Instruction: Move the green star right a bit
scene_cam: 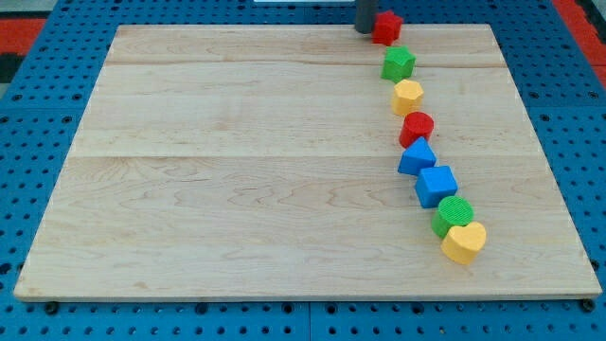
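Note:
The green star (399, 63) lies near the view's top right of the wooden board (237, 170), in a line of blocks. My tip (365, 29) stands at the board's top edge, just left of a red star-like block (386, 26) and up and to the left of the green star, apart from it. Below the green star follow a yellow hexagon (408, 97), a red cylinder (417, 127), a blue triangular block (417, 156), a blue cube (436, 185), a green round block (453, 215) and a yellow heart (464, 242).
The board rests on a blue perforated table (57, 317). The line of blocks runs down the board's right side toward the view's bottom.

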You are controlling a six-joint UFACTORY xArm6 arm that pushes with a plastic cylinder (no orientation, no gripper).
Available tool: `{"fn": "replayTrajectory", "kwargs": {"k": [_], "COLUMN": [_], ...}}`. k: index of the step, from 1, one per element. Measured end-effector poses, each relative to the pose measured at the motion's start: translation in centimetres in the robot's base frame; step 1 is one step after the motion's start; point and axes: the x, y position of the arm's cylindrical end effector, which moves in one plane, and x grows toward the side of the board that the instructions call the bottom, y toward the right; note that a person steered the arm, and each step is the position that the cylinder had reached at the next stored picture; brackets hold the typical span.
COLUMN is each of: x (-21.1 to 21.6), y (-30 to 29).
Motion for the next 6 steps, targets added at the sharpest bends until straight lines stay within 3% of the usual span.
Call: {"fn": "replayTrajectory", "kwargs": {"k": [1, 2, 3, 4, 6], "x": [0.0, 0.8, 3.7, 7.2, 7.3], "y": [0.7, -2.2, -3.0, -1.3, 2.7]}}
